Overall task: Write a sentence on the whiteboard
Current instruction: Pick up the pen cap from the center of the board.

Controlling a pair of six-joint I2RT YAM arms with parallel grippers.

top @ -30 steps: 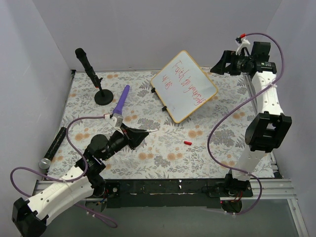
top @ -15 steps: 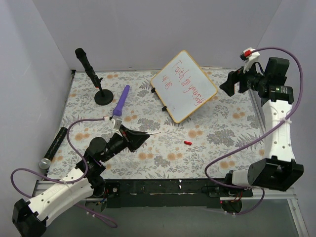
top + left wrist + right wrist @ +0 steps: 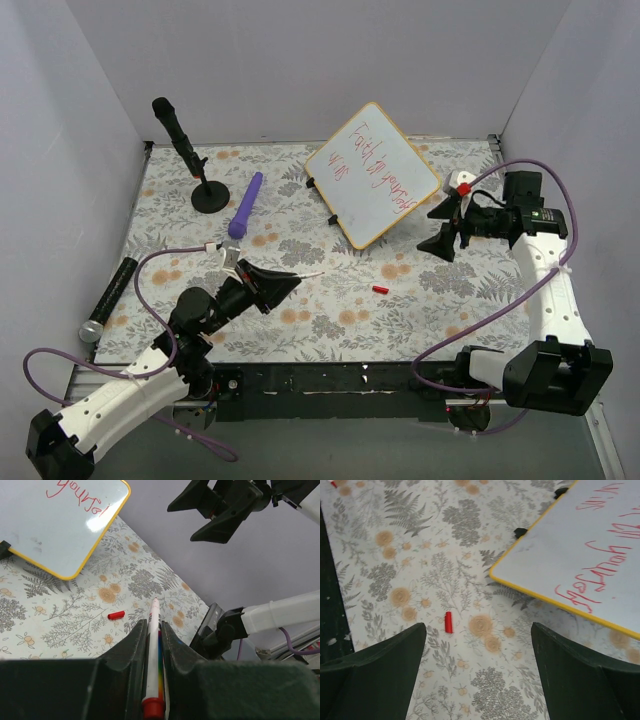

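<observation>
Your left fingers are clamped tight on a white marker, its tip pointing out over the floral bench. Further right, the whiteboard sits toward the back, turned at an angle, with the red sentence on it. A little red cap lies in front of it. Your right fingers are spread wide near the board's right corner, not touching it.
</observation>
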